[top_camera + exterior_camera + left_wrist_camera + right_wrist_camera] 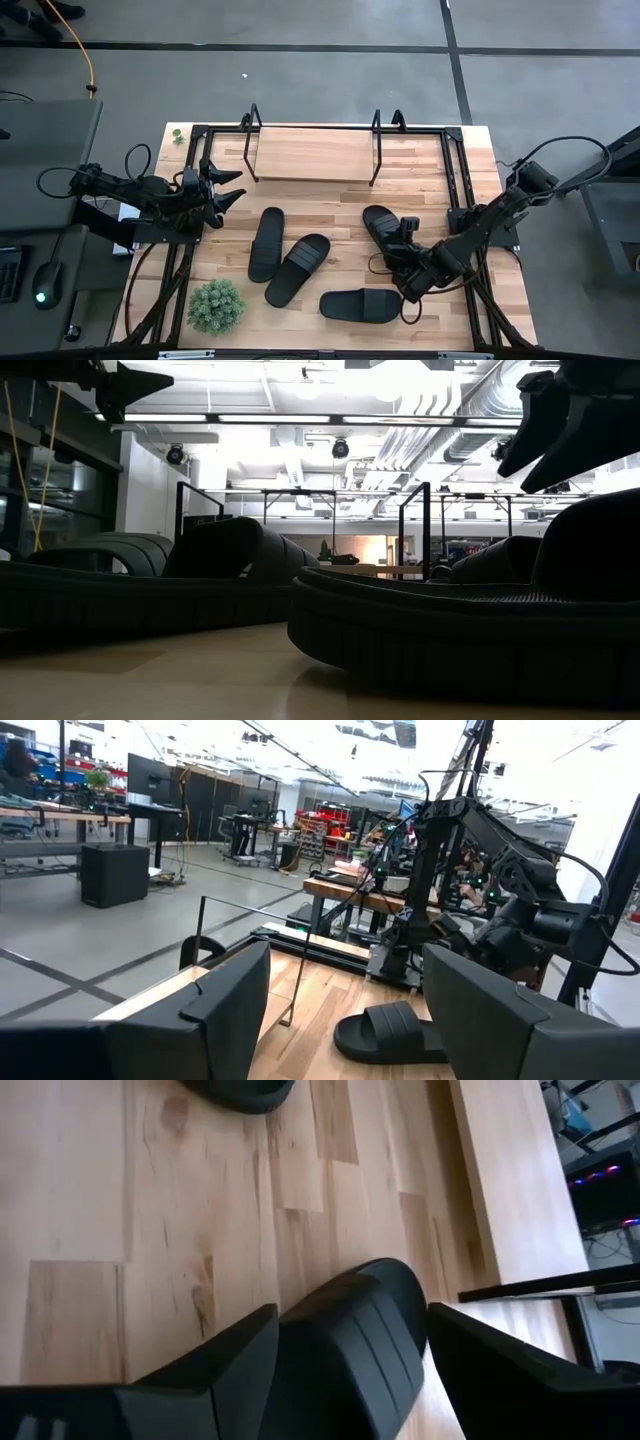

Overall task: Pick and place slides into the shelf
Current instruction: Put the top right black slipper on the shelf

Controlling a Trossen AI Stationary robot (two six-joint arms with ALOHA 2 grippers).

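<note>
Four black slides lie flat on the wooden table: two side by side left of the middle [266, 243] [298, 268], one near the front [360, 304], one to the right [383, 232]. The shelf [310, 155], a light board between black wire end frames, stands at the table's far edge. My right gripper [397, 247] hangs open over the right-hand slide [350, 1340], slanting down toward the far left. Its fingers stand either side of the strap. In the low view its fingertips [545, 435] are above the slide [590, 550]. My left gripper [225, 195] waits open at the left edge.
A small green potted plant [215, 305] stands at the table's front left corner. Black frame rails [455, 170] run along the left and right edges. Bare wood lies between the shelf and the slides [320, 205].
</note>
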